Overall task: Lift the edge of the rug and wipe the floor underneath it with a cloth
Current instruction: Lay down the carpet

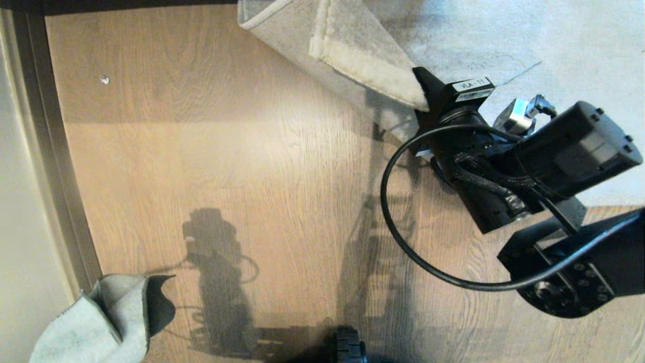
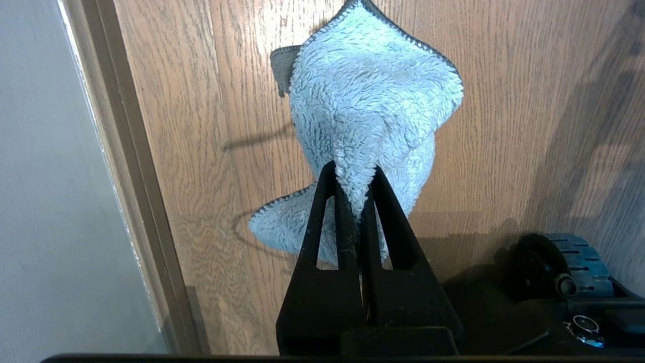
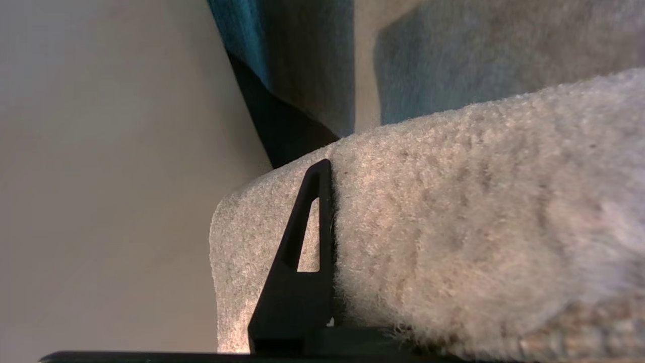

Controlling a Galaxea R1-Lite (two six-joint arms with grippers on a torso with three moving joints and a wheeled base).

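Note:
My right gripper (image 1: 422,91) is shut on the rug edge (image 1: 352,50) at the upper right and holds it raised and folded over, with the woven backing (image 1: 282,30) showing. In the right wrist view one black finger (image 3: 317,227) presses the pale pile of the rug edge (image 3: 453,227); the other finger is hidden behind it. My left gripper (image 2: 352,174) is shut on the fluffy pale cloth (image 2: 373,91), which hangs just above the floor (image 2: 504,126). The cloth (image 1: 101,322) also shows at the lower left of the head view.
The rest of the rug (image 1: 504,40) lies flat at the upper right. A dark skirting strip (image 1: 55,151) and a wall bound the wood floor (image 1: 227,151) on the left. A small white speck (image 1: 104,79) lies on the planks. My base wheel (image 1: 347,348) is at the bottom.

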